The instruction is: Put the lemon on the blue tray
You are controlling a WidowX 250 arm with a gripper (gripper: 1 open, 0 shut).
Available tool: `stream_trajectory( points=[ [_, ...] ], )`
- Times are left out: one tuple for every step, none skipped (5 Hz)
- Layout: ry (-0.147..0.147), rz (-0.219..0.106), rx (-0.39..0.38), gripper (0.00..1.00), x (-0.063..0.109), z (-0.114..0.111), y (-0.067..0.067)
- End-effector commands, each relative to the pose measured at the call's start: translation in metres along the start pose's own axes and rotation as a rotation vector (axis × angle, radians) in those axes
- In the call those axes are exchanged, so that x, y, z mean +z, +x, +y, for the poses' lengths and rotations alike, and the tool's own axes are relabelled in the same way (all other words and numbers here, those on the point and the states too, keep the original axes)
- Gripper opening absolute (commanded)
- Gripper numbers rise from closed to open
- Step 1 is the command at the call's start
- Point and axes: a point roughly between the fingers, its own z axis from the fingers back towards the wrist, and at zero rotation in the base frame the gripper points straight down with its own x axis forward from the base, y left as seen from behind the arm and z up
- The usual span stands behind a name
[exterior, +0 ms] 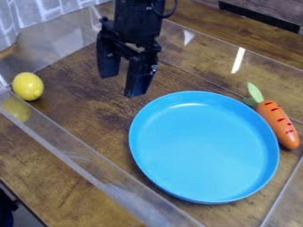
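The lemon (27, 85), small and bright yellow, rests at the far left of the wooden surface beside a clear wall. The blue tray (204, 145), a large round sky-blue dish with a raised rim, lies at the centre right with nothing in it. My gripper (123, 74) hangs above the table, up and left of the tray and well to the right of the lemon. Its two black fingers (138, 80) point down and stand apart, open, with nothing between them.
An orange carrot (278, 122) with a green top lies just right of the tray's rim. Clear plastic walls (71, 155) fence the wooden table on the left and front. A dark edge runs along the back right.
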Motion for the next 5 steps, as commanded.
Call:
stream_trajectory(
  points=[
    [0.013, -0.057, 0.019, 1.00, 0.016, -0.004, -0.004],
    [0.017, -0.050, -0.003, 1.00, 0.012, 0.006, 0.003],
    [0.022, -0.048, -0.015, 1.00, 0.011, 0.024, -0.010],
    [0.031, -0.046, -0.040, 1.00, 0.009, 0.048, -0.014],
    [0.043, -0.039, -0.076, 1.00, 0.007, 0.048, -0.022]
  ],
)
